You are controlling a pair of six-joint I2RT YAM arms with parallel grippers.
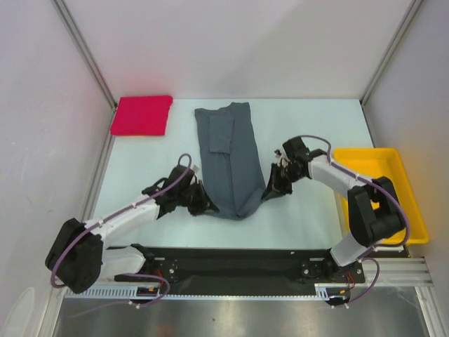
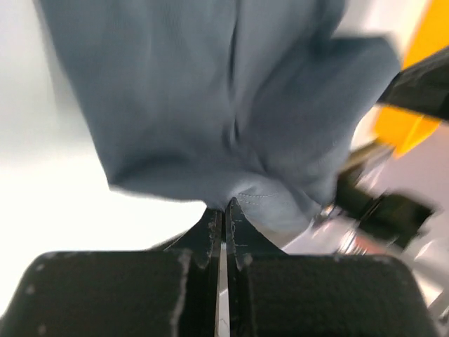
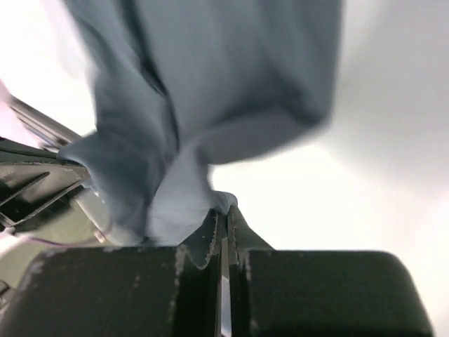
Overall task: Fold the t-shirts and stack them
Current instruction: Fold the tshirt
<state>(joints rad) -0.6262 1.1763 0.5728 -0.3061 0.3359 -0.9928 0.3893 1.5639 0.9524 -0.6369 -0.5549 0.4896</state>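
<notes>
Seen from overhead, a grey t-shirt [image 1: 228, 158] lies on the bench [image 1: 316, 130] as a long strip running from top centre to lower centre. The left pincer [image 1: 205, 205] and right pincer [image 1: 269, 189] each pinch a corner of its lower end, equally near. The strip stretches away toward the top, likely the folding direction. A folded red t-shirt [image 1: 142, 114] sits upper left.

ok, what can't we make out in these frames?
- Top view: exact bite of left gripper and right gripper on the grey shirt; too small.
- Left wrist: layers pinched; cloth blurred, far end cut by the top edge.
- Right wrist: same, blur.
- Part of the tray: behind the right arm, top view.
- Fold layers of the red shirt: too small.
</notes>
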